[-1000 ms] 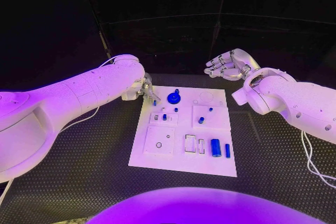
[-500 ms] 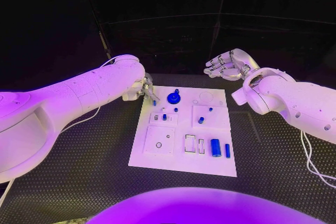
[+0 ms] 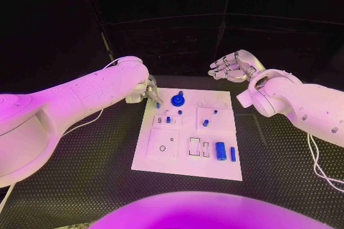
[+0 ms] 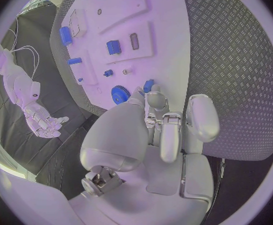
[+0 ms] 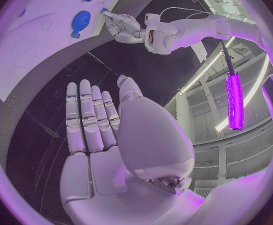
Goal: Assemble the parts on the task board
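Risk: the small blue part [image 4: 148, 85] at the fingertips [image 4: 154, 99] of the left hand [image 3: 147, 91] may slip or tip, since the hold looks like a light pinch at the tips; contact cannot be confirmed, so whether it is gripped cannot be told. The part sits just beyond those fingertips, beside the blue gear [image 4: 119, 94], at the far left corner of the task board [image 3: 179, 162]. The left hand is lowered at that corner, fingers curled toward the part. The right hand [image 3: 230, 67] is raised well apart from the board, fingers extended side by side, holding nothing.
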`<act>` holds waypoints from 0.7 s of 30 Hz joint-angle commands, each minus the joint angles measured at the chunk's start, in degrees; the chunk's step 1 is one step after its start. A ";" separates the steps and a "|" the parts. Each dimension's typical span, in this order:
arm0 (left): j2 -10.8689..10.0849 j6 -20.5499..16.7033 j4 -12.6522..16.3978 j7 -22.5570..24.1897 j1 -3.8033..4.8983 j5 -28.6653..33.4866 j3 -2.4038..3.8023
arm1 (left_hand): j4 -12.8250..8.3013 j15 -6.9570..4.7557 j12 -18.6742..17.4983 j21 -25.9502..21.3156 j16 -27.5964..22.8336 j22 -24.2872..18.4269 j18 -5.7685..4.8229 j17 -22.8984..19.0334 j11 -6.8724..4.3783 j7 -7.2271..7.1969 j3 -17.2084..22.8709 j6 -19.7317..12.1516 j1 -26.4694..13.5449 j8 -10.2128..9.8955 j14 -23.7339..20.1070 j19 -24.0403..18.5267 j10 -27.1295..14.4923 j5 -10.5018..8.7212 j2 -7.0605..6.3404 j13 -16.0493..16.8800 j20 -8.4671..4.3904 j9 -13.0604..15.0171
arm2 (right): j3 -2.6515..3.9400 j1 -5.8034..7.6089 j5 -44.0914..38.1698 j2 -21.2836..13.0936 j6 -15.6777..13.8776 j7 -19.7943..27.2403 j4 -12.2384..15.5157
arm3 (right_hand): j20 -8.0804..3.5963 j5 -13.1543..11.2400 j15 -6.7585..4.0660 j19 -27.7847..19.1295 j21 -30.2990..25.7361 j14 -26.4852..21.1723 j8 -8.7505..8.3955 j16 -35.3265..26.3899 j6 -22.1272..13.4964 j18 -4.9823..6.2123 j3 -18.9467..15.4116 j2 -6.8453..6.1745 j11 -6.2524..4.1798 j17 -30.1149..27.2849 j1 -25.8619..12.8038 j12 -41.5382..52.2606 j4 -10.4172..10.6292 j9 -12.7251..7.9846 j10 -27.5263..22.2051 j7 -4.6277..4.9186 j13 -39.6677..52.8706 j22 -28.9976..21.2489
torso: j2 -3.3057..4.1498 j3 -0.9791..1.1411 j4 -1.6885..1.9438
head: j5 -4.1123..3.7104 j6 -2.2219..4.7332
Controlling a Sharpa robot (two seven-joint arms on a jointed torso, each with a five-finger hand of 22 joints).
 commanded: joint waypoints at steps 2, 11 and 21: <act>0.08 0.59 -0.08 0.29 0.05 0.31 0.02 | -1.64 -0.56 -0.35 -0.11 0.35 0.21 -0.41 15.09 -0.31 -0.34 2.42 0.07 2.57 -0.04 6.15 0.17 0.03 -0.14 0.61 -0.12 -0.37 -0.07 | 0.04 0.11 0.11 0.01 0.29 0.42 0.13 | 0.09 0.27 0.36 0.18 -0.41 -0.13 -0.20 -0.16 -0.15 0.23 0.26 -0.17 0.05 -0.10 0.08 -0.24 0.08 -0.06 -0.45 0.42 -0.06 -0.09 | -0.02 -0.01 0.06 | -0.01 0.00; 0.06 0.31 0.11 0.34 0.00 0.32 0.01 | -5.02 -0.43 -1.54 -0.26 0.35 0.48 -0.45 15.09 -0.19 -0.08 10.08 -0.36 5.05 -0.02 6.15 0.13 0.10 -0.12 -0.60 -1.04 -0.39 0.11 | 0.04 0.11 0.11 0.04 0.30 0.47 0.11 | 0.09 0.29 0.36 0.20 -0.44 -0.13 -0.21 -0.16 -0.15 0.23 0.31 -0.14 0.05 -0.12 0.08 -0.24 0.09 -0.06 -0.45 0.42 -0.06 -0.10 | -0.02 -0.02 0.05 | 0.08 0.00; -0.74 -1.91 1.57 1.03 -0.16 0.97 0.01 | -7.49 -0.30 -1.77 -0.27 0.35 1.17 -0.47 15.09 -0.23 0.11 23.16 -0.85 1.33 2.09 6.15 0.35 1.21 0.45 -6.33 -1.27 -0.30 1.90 | 0.04 0.11 0.11 0.07 0.34 0.53 0.02 | 0.10 0.30 0.35 0.21 -0.46 -0.12 -0.21 -0.16 -0.14 0.23 0.33 -0.12 0.05 -0.13 0.06 -0.24 0.11 -0.06 -0.44 0.42 -0.06 -0.10 | -0.08 -0.01 0.15 | 0.29 0.00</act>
